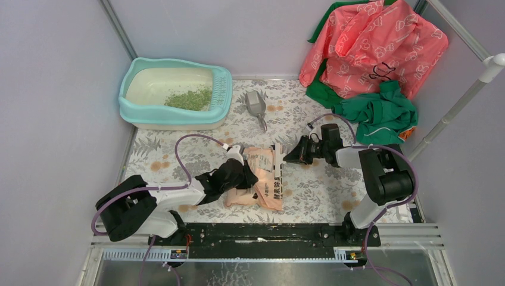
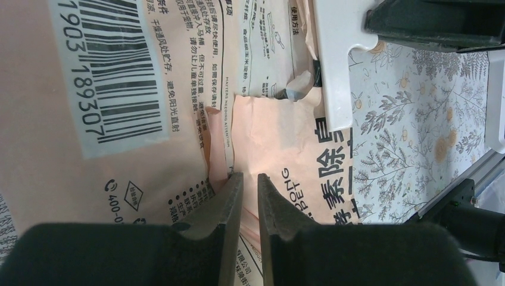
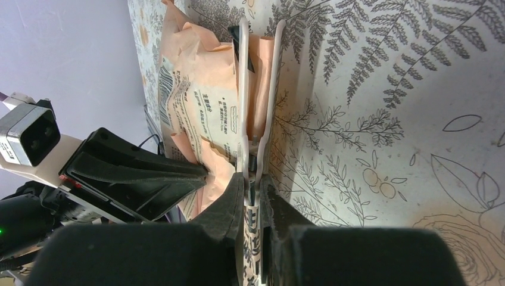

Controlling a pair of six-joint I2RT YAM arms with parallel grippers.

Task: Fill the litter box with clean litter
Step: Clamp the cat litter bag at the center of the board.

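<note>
The turquoise litter box (image 1: 133, 111) stands at the back left, with a small patch of green clean litter (image 1: 190, 98) in its cream pan. A pink-orange printed bag (image 1: 265, 182) lies flat on the floral mat. A white clip (image 1: 277, 156) runs across the bag's end. My left gripper (image 1: 243, 173) (image 2: 250, 177) lies on the bag, its jaws nearly together with a pink fold of the bag (image 2: 274, 125) between them. My right gripper (image 1: 293, 156) (image 3: 254, 180) is shut on the end of the white clip (image 3: 243, 89).
A grey scoop (image 1: 256, 106) lies on the mat (image 1: 321, 190) right of the litter box. Pink printed cloth (image 1: 369, 47) and green garments (image 1: 381, 113) are heaped at the back right. A white pole (image 1: 458, 107) slants along the right side. Walls close the back and left.
</note>
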